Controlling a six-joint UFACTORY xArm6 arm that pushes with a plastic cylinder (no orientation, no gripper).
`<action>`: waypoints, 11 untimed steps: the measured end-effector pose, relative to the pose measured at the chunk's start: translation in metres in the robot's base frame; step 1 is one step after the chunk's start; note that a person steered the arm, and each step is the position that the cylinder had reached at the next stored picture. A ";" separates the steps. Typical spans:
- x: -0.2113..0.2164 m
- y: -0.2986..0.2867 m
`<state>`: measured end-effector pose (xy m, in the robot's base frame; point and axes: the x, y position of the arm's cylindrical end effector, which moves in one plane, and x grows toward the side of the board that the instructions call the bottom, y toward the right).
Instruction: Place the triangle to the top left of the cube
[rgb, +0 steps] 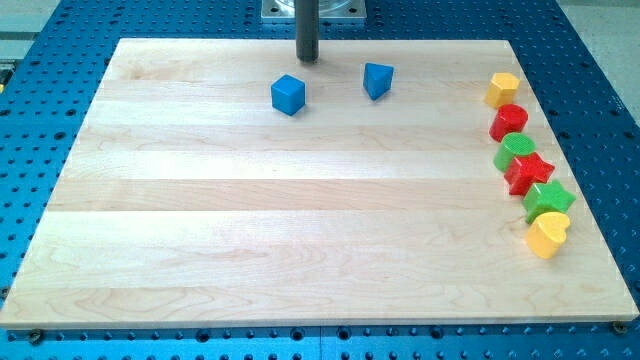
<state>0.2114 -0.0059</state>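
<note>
The wooden tabletop (300, 240) lies on a blue perforated base (60, 60). Going from the view's left, the first thing is the blue cube (288, 95), which stands near the view's top, a little left of the middle. Just to its upper right is my tip (307, 58), the lower end of the dark rod, close to the top edge of the tabletop. It is near the cube but does not touch it, and it stands between the cube and the blue triangle (377, 80), higher than both of them. The triangle is to the right of the cube and slightly higher in the view, well apart from it. This arm has no pincer, only the rod, so nothing is held.

Further right, along the right edge, six blocks form a column from top to bottom: a yellow block (502, 90), a red round block (509, 122), a green round block (516, 151), a red star (528, 173), a green star (549, 199) and a yellow heart (547, 235). Neighbours in this column touch or nearly touch.
</note>
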 end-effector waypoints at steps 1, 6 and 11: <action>-0.010 0.007; 0.060 0.124; -0.009 -0.070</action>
